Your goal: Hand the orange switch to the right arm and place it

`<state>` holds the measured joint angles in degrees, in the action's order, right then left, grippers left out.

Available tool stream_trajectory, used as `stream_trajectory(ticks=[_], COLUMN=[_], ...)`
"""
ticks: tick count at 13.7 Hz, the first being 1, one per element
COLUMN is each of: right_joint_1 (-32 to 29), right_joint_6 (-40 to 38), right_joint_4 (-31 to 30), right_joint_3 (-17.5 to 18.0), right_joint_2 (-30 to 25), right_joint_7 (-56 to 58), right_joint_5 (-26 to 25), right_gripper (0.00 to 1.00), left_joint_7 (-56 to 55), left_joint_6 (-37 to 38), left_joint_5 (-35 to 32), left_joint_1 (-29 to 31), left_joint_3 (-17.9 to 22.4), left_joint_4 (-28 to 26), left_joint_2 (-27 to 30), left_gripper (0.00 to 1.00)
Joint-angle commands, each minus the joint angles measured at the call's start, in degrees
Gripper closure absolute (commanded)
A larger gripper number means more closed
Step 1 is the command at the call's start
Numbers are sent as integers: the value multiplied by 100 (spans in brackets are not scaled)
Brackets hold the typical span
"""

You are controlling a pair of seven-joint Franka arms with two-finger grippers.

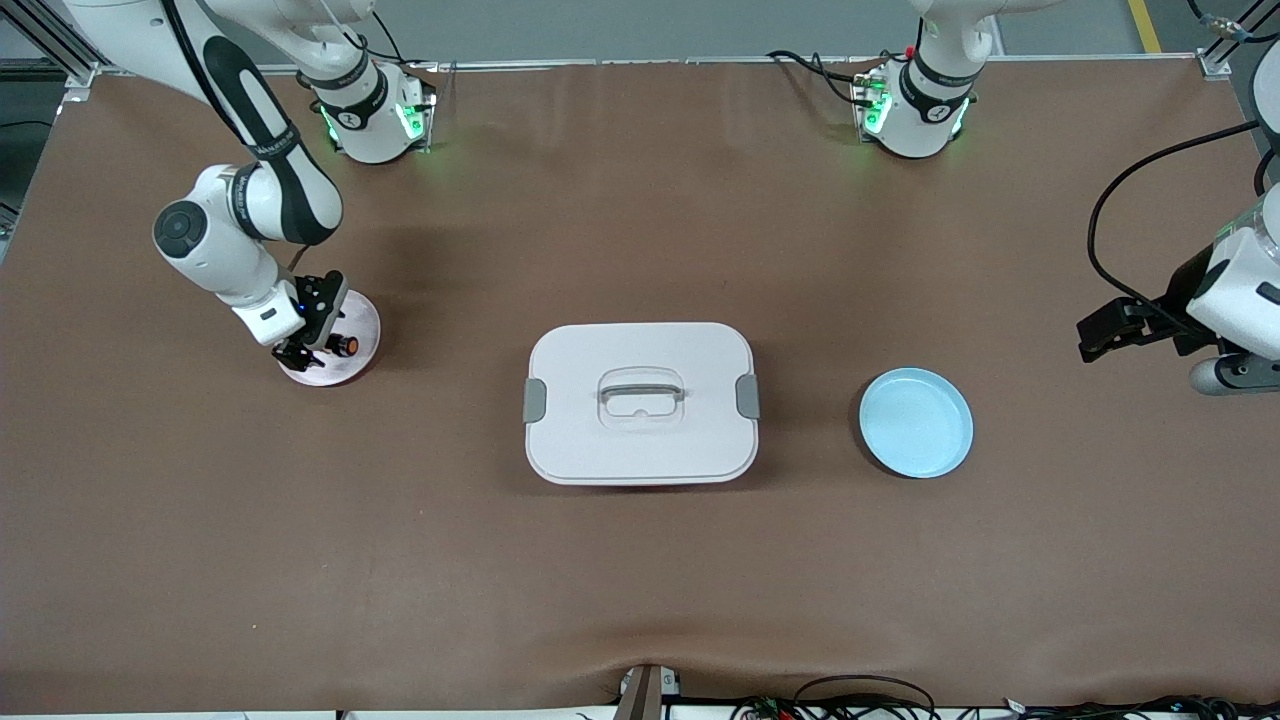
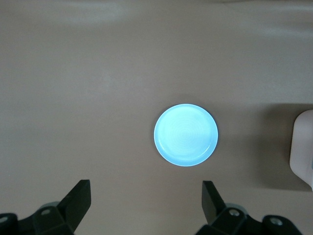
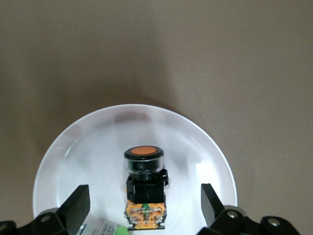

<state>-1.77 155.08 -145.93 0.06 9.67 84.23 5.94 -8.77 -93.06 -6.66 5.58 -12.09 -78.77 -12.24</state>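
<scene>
The orange switch (image 3: 143, 188) lies on the white plate (image 3: 73, 152) at the right arm's end of the table; the right gripper (image 3: 142, 208) hangs over it, fingers wide and clear of it. It looks light, rigid, with a smooth cap; the squarer black body is the best hold. The left gripper (image 2: 146, 203) waits wide, empty, near the blue plate (image 2: 186, 134); a lidded box (image 1: 640, 402) sits between.

No readable text, label, brand, number or sign is showing anywhere on the table. A faint printed band is running along the right arm's (image 1: 265, 150) black sleeve, too small to make out, and the two arm bases (image 1: 910, 110) are bearing small marks that cannot be read.
</scene>
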Motion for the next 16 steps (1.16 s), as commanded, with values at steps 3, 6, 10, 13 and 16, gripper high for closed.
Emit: stream_trajectory(ticks=[3, 6, 10, 13, 16], right_joint_1=[-60, -34, -60, -25, -16], right_joint_6=[-856, -1400, -2550, -3385, -4544], right_joint_4=[248, 459, 951, 1215, 1838], right_joint_3=[46, 64, 47, 81, 99], right_joint_2=[-413, -605, -913, -1247, -1318], right_joint_7=[-309, -634, -846, -1582, -2573], right_joint_5=[65, 65, 39, -145, -269], right_gripper=[0, 0, 0, 0, 0], left_joint_7=[113, 113, 113, 113, 113], left_joint_6=[-19, -19, 7, 7, 16], left_joint_5=[33, 33, 42, 50, 59], left_joint_1=[215, 251, 259, 268, 233], left_joint_3=[-12, -12, -12, -12, -12], left_joint_4=[-121, -121, -121, -121, -138], left_joint_2=[125, 125, 125, 134, 178], left_gripper=[0, 0, 0, 0, 0])
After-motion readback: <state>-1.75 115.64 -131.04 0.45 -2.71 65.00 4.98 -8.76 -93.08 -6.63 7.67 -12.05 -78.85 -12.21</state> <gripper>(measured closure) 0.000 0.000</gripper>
